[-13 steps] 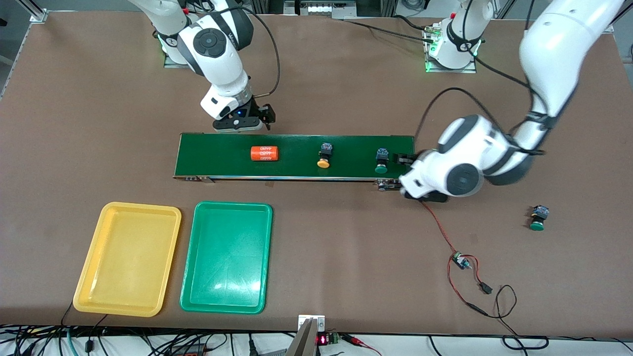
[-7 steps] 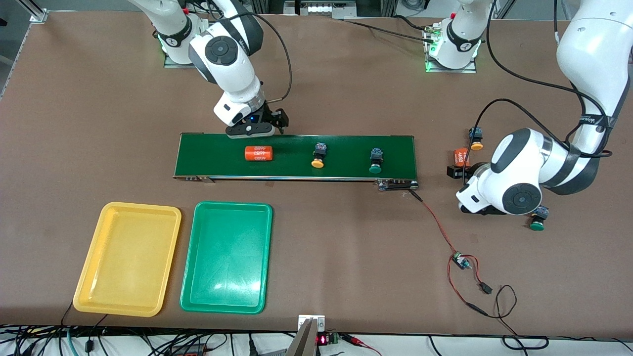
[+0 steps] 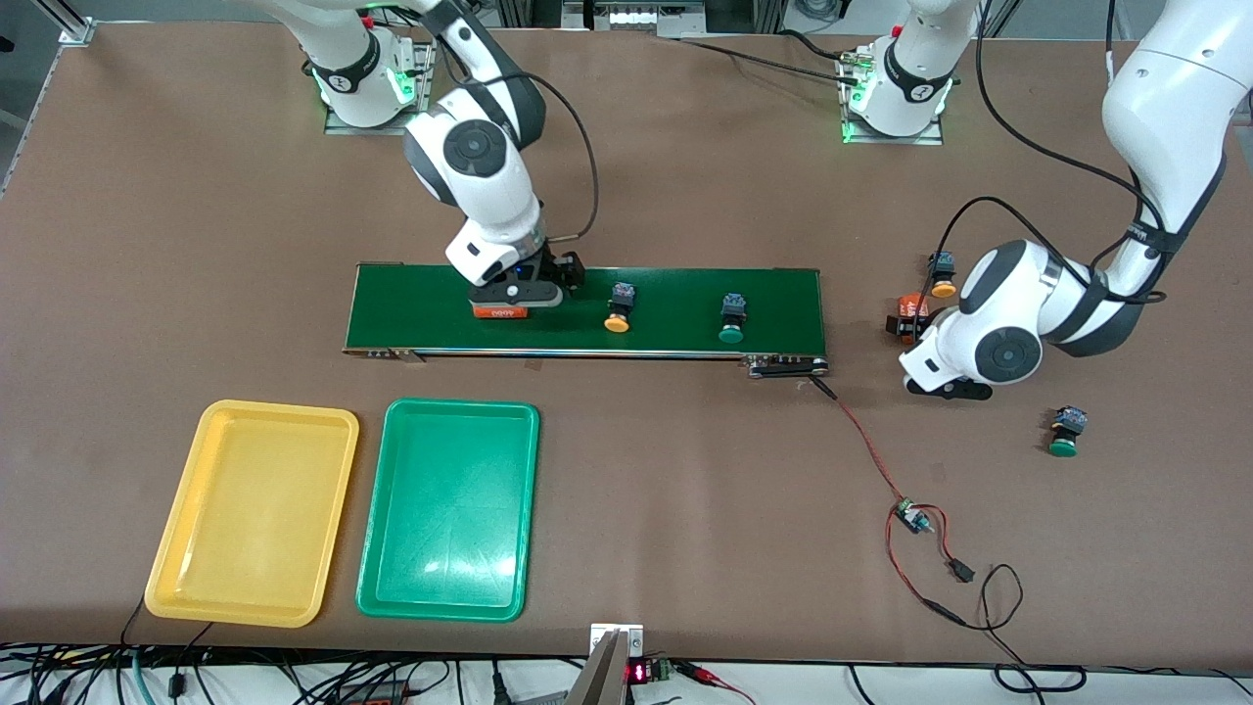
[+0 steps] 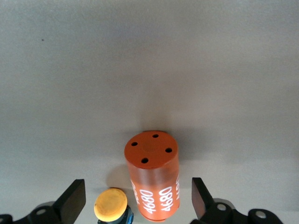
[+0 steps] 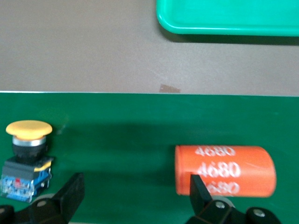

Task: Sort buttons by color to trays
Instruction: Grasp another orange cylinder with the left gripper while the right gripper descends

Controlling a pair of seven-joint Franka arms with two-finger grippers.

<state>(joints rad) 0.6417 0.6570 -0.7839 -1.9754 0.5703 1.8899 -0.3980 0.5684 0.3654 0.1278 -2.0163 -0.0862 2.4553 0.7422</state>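
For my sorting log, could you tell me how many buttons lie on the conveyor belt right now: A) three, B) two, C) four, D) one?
B: only the yellow-capped button and one green-capped button sit on the conveyor belt, both trays being empty.

The brown table (image 3: 685, 490) carries a green conveyor belt (image 3: 685, 289), a yellow tray (image 3: 196, 578) and a green tray (image 3: 382, 587) nearer the camera (side by side), loose buttons, an orange cylinder (image 3: 907, 308) and a red-wired module (image 3: 912, 516) toward the left arm's end.
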